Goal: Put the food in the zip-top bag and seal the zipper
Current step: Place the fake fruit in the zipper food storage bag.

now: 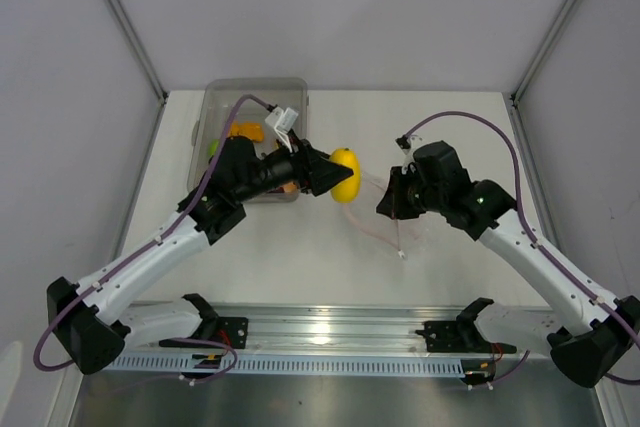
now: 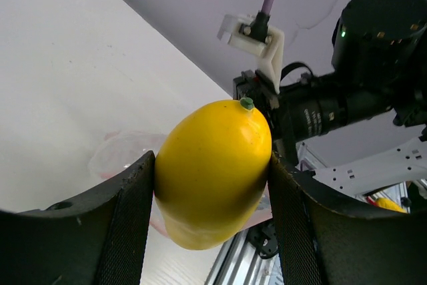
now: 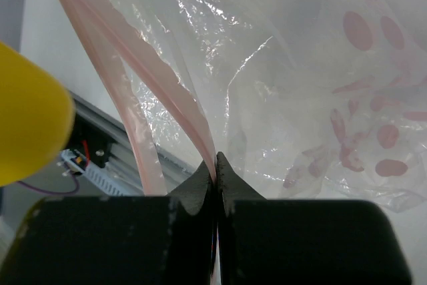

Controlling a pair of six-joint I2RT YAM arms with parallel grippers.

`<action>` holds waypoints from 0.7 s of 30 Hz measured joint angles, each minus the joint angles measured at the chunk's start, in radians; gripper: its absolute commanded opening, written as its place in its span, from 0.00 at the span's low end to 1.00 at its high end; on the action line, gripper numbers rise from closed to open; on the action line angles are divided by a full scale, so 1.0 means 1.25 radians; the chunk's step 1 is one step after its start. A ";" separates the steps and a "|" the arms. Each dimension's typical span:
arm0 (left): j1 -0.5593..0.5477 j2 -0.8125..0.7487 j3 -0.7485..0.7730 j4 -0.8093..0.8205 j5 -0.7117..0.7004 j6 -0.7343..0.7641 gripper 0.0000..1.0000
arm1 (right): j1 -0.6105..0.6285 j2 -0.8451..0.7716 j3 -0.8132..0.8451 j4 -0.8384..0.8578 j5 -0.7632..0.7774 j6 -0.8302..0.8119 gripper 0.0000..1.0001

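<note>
You are working with one yellow toy lemon (image 2: 213,171), one transparent crinkly plastic bag (image 3: 287,78) printed with red spots, and one rigid clear rectangular bin (image 1: 257,90) standing well to the left of the bag. At least two more toy foods are showing in the bin, an orange toy piece (image 1: 247,132) and a green toy piece (image 1: 213,147); your left arm is covering the rest of it. That arm is stretching forward and rightward across the bin toward the bag. Your left gripper (image 2: 212,185) is grasping the lemon by its sides between both black fingers, holding it in the air just left of the bag's mouth. Your right arm is bending in from the bag's right side, and your right gripper (image 3: 215,165) is clenching its fingertips on the pink-red zipper strip (image 3: 167,91). The two lips of the strip are running apart from that pinch, so the mouth is gaping toward the lemon. From above, the bag is showing only faintly against the white table (image 1: 300,257), so you cannot tell how much of it is resting there.
</note>
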 measured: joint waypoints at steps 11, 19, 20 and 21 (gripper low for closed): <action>-0.085 -0.002 -0.039 0.087 -0.048 0.044 0.00 | -0.032 -0.009 0.012 0.014 -0.162 0.065 0.00; -0.113 -0.013 -0.130 0.207 -0.106 0.065 0.01 | -0.072 -0.028 0.005 0.067 -0.269 0.124 0.00; -0.114 -0.013 -0.134 0.215 -0.109 0.070 0.01 | -0.076 -0.031 0.003 0.071 -0.279 0.130 0.00; -0.114 -0.013 -0.135 0.222 -0.111 0.076 0.01 | -0.079 -0.033 0.001 0.076 -0.288 0.137 0.00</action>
